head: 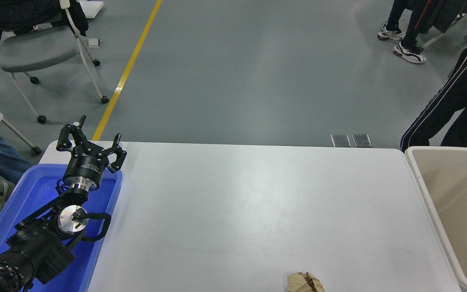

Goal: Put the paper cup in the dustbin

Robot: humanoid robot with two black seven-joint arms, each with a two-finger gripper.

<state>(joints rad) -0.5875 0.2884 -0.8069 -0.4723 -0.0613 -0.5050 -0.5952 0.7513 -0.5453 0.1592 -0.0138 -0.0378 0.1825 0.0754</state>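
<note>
The beige dustbin stands against the table's right end, and the part of its inside that shows is bare. The paper cup is not in view, neither on the white table nor in the visible part of the bin. My left gripper is parked at the lower left over the blue tray, open and empty. My right arm is out of view.
A crumpled brown paper ball lies at the table's near edge, right of the middle. A person in dark trousers stands past the far right corner, by the bin. A wheeled chair stands at the far left.
</note>
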